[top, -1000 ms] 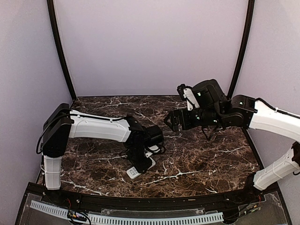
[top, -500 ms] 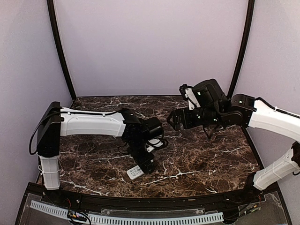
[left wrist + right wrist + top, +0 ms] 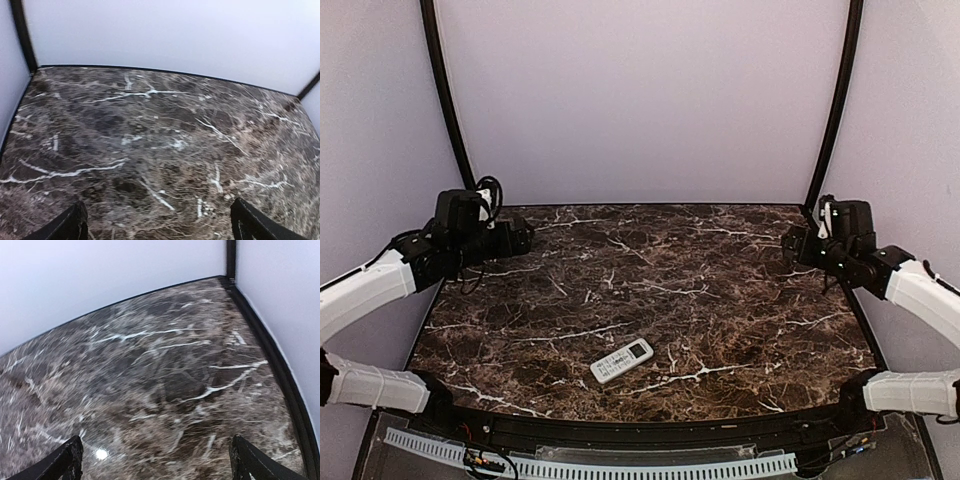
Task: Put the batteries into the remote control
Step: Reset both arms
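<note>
White remote control lies button-side up, lower centre of top view, on marble table, well apart from both arms. No batteries visible; probably inside, cannot confirm. Left gripper upper left, right gripper right edge: jaws apart, empty. Best move: park wide, leave handset undisturbed.

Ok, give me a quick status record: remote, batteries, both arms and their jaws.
remote control: flat on the table, near front centre, button side up, lying at an angle
batteries: none in view
left arm: at the table's left edge, well clear of the remote control
left jaws: open, empty
right arm: at the table's right edge, well clear of the remote control
right jaws: open, empty
</note>
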Controlling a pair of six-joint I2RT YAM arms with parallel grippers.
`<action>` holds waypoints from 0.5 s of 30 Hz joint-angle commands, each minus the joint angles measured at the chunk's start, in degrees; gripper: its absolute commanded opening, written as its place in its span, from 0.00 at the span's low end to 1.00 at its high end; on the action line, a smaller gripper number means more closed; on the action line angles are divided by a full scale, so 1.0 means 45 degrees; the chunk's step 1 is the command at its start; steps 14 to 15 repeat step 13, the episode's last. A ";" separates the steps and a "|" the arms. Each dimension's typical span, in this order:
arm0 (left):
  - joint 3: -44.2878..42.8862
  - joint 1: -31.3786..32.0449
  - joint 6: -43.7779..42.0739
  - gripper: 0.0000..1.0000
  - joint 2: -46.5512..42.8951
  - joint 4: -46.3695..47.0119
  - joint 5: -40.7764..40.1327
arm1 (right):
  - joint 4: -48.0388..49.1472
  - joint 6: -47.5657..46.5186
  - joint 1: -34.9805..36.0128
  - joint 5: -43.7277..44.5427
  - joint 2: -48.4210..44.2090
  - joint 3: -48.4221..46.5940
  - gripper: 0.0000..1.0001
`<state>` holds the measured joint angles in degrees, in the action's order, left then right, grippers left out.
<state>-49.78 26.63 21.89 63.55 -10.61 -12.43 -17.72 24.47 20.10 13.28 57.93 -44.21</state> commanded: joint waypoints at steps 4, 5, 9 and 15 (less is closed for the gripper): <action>0.3648 -0.2216 0.1631 0.99 -0.1969 0.2232 -0.5158 | 0.4592 0.0342 -0.3780 -0.2794 -0.1340 0.3280 0.99; 0.3830 -0.2368 0.1881 0.99 -0.2158 0.2287 -0.5173 | 0.4585 0.0595 -0.3787 -0.2501 -0.1303 0.3359 0.99; 0.4289 -0.2703 0.2153 0.99 -0.2303 0.2616 -0.5152 | 0.4356 0.1077 -0.3782 -0.1659 -0.1048 0.3536 0.99; 0.4100 -0.2767 0.1908 0.99 -0.1847 0.2646 -0.5268 | 0.4669 0.0697 -0.3784 -0.1755 -0.1222 0.3769 0.99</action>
